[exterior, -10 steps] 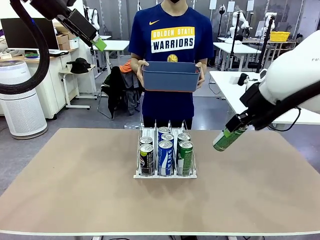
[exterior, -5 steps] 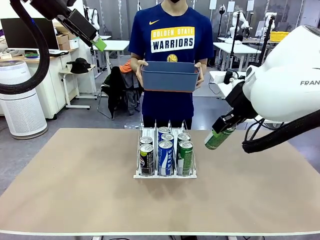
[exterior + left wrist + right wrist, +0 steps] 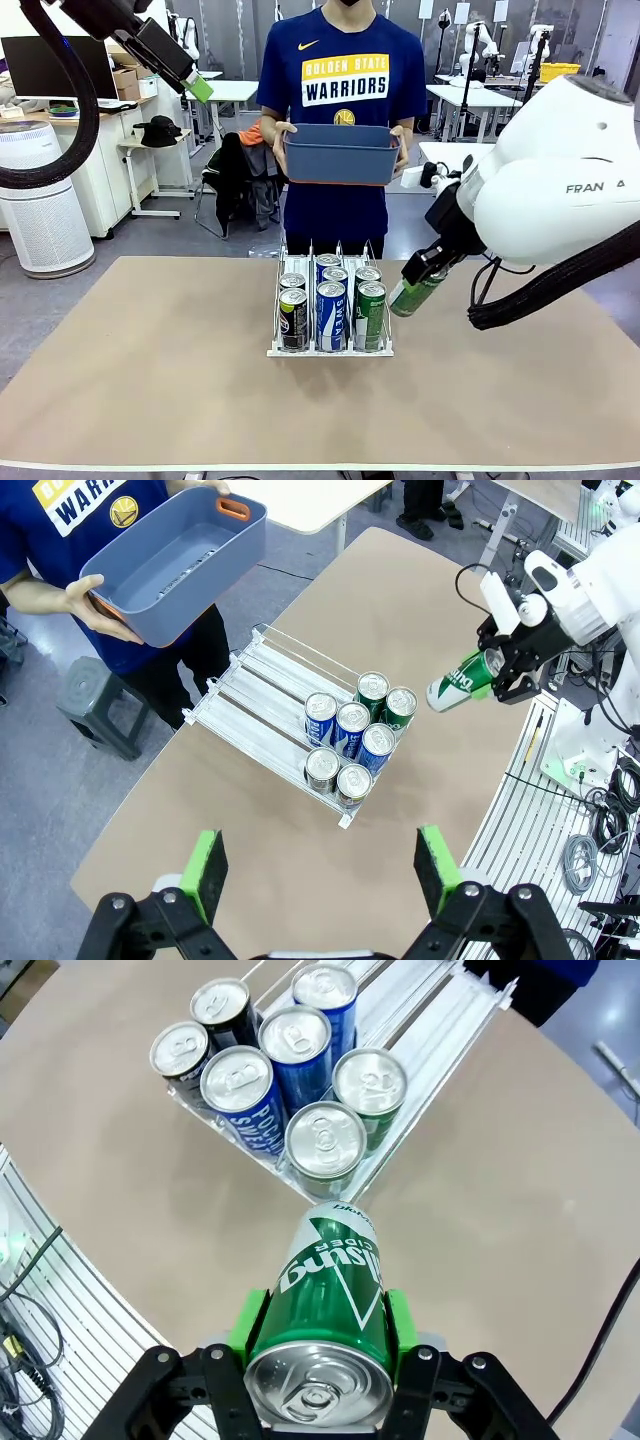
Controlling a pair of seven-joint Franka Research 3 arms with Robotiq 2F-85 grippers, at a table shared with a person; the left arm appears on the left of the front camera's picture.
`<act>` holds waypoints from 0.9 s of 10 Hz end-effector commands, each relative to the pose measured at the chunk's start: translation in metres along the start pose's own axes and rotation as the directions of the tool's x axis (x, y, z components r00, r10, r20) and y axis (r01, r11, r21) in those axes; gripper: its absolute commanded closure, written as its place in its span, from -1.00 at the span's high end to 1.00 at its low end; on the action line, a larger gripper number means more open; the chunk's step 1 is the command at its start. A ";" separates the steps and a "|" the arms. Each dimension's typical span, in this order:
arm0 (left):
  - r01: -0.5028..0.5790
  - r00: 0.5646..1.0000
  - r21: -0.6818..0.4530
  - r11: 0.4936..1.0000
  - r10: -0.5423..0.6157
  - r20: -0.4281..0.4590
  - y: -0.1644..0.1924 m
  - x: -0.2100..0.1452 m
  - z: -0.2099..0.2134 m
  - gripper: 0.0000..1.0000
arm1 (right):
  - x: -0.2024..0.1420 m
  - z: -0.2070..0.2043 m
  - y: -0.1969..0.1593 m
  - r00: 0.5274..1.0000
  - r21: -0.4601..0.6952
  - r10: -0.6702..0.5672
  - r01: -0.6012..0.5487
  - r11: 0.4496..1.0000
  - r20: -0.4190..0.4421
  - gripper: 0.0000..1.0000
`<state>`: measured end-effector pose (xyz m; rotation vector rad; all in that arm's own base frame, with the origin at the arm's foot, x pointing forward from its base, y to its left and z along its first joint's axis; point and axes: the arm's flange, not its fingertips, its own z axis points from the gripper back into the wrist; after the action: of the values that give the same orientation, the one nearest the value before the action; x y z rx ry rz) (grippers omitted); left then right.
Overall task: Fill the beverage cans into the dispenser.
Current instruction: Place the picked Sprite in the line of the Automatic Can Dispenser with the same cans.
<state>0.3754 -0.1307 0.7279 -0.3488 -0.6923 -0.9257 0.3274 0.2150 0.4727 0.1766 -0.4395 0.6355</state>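
Right fingers [image 3: 247, 1325] clasp green can [image 3: 325, 1285]; dispenser [image 3: 262, 695] holds seven cans [image 3: 331, 308].

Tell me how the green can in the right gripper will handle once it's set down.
The green can is tall and slim, so it probably tips easily if nudged. Its round, smooth metal side would likely roll once down, and may slip in the right gripper.
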 end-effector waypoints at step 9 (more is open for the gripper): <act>-0.017 1.000 -0.012 1.000 0.017 0.003 -0.002 -0.004 -0.001 1.00 | -0.034 -0.068 0.000 0.997 0.119 -0.019 0.011 0.993 0.069 0.16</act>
<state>0.3754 -0.1307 0.7279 -0.3487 -0.6923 -0.9258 0.3472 0.2323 0.4238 0.2831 -0.4040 0.6252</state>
